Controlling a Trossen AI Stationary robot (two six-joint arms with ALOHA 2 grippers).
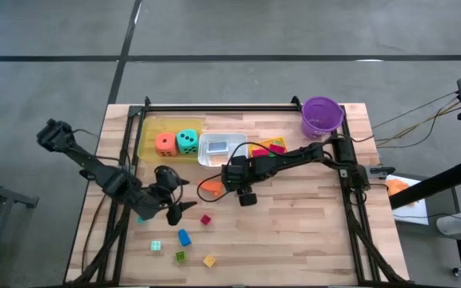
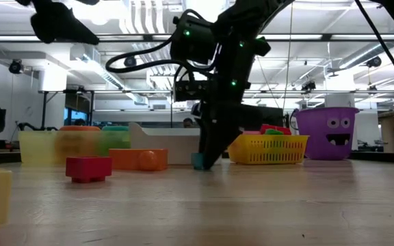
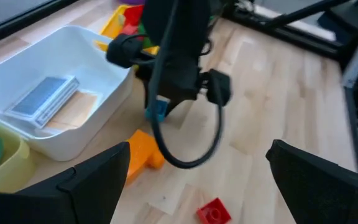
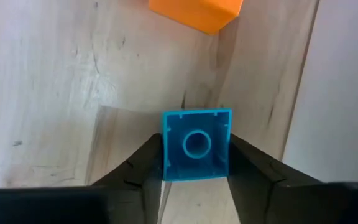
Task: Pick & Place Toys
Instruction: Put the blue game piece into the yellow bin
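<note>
**Blue block sits between my right jaws, white tray close beside**

From above, my right gripper [image 1: 232,178] hangs low over the counter [image 1: 294,232], just in front of the white tray [image 1: 214,158]. The orange block [image 1: 210,188] lies near it, on the side of my left arm. My left gripper [image 1: 174,196] waits more to the left, above the loose small blocks, so the right arm is clearly the nearer one to the tray.

In the low view, the blue block [image 2: 198,161] shows at the tip of the right jaws, at the counter or barely above it; I cannot say surely whether it is lifted.

From the left wrist, my left jaws stand wide apart and hold nothing. The blue block [image 3: 159,109] hangs under the other arm, beside the tray wall [image 3: 98,118].

From the right wrist, the blue block [image 4: 196,144] fills the gap between my two fingers [image 4: 138,171], which press on its two opposite sides. It is square, so no long axis matters. I judge that the coming move turns on the tray lying just next to this block.
</note>
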